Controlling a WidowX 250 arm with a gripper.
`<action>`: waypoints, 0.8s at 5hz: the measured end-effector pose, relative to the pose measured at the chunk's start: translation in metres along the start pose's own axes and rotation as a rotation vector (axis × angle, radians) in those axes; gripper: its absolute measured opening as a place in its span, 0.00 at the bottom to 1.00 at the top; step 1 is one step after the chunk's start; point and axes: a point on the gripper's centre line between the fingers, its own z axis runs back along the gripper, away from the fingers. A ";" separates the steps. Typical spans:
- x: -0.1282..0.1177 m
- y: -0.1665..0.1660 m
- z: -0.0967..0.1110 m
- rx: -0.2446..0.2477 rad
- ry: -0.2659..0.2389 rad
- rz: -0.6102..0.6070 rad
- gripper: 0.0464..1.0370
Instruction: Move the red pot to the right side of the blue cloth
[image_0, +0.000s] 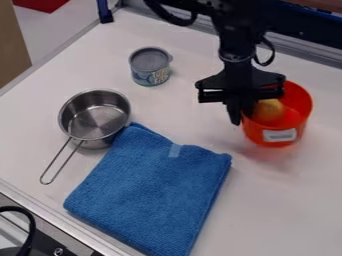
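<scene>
Black two-finger gripper: pos. at L rim of red-orange, round plastic pot, pointing down. State of fingers: clamped on rim. Pot: upper R of view, open side up, w/ white rectangular label on its near wall and rounded yellow item inside. Pot loc. rel. to cloth: beyond and to R of cloth's upper R corner, not touching it. Black robot arm: comes in from top edge, above gripper. Folded blue textile cloth: lower ctr., flat on white counter, w/ small pale tag nr. upper edge. Short cylindrical can, grey top, printed side: upper ctr., L of gripper, upright. Round stainless-steel saucepan: L side, adj. to cloth's upper L corner, open side up; wire handle points to lower L. Black curved cable: btm. L corner, past counter's metal edge.
</scene>
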 end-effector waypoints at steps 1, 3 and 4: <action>-0.018 -0.001 0.002 0.003 0.034 -0.058 0.01; -0.060 -0.001 0.008 0.004 0.086 -0.227 0.01; -0.075 0.004 0.005 0.022 0.071 -0.284 0.01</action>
